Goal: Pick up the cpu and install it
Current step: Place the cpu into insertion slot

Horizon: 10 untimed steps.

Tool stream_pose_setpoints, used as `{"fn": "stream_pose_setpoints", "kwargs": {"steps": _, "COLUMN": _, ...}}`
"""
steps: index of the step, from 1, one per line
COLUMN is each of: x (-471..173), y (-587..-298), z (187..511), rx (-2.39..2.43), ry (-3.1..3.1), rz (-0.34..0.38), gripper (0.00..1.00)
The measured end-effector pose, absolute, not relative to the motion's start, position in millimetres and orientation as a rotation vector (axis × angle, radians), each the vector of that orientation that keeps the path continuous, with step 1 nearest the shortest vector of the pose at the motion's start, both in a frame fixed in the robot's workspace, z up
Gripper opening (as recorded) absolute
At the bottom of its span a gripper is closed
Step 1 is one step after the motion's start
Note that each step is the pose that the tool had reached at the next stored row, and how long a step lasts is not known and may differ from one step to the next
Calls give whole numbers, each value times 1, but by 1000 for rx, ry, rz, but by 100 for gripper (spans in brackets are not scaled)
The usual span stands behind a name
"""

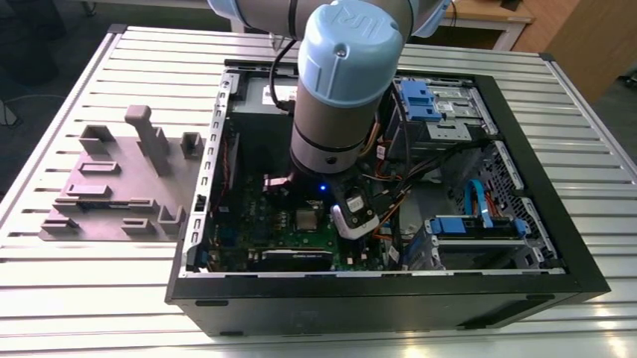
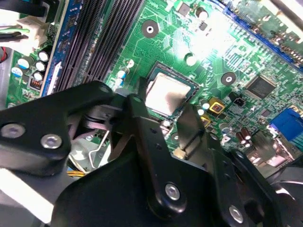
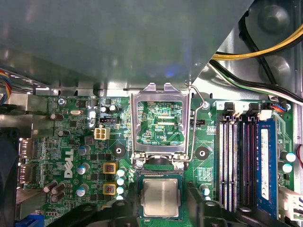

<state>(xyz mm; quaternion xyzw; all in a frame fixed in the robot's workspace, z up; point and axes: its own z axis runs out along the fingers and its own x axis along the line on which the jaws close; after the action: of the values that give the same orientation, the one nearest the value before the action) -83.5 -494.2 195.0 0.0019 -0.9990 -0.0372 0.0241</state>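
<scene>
We see the black hand (image 2: 162, 108) spread apart, straddling the cpu (image 3: 161, 197), a flat matte-silver square seated in the green motherboard (image 3: 208, 132) socket; the case (image 1: 398, 298) rests on a ribbed metal table (image 1: 100, 298).

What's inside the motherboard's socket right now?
The cpu lies flat in the socket, silver top up, in both wrist views. The hinged frame is flipped open beside it. The socket's contacts beneath the cpu are covered.

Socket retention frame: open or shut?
Open: the retention frame is flipped back, leaving the cpu uncovered.
</scene>
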Motion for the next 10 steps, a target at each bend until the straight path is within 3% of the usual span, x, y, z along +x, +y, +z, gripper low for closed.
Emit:
{"fn": "stream_pose_setpoints", "kwargs": {"steps": 1, "x": -83, "y": -494, "z": 195, "rx": 6, "ry": -3091, "rz": -115, "gripper": 55}}
{"fn": "stream_pose_setpoints", "kwargs": {"steps": 7, "x": -83, "y": -494, "z": 192, "rx": 6, "ry": -3091, "rz": -115, "gripper": 55}}
{"fn": "stream_pose_setpoints", "kwargs": {"steps": 9, "x": -83, "y": -494, "z": 191, "rx": 6, "ry": -3091, "rz": -115, "gripper": 54}}
{"fn": "stream_pose_setpoints", "kwargs": {"steps": 10, "x": -83, "y": -494, "z": 191, "rx": 6, "ry": -3091, "rz": -114, "gripper": 47}}
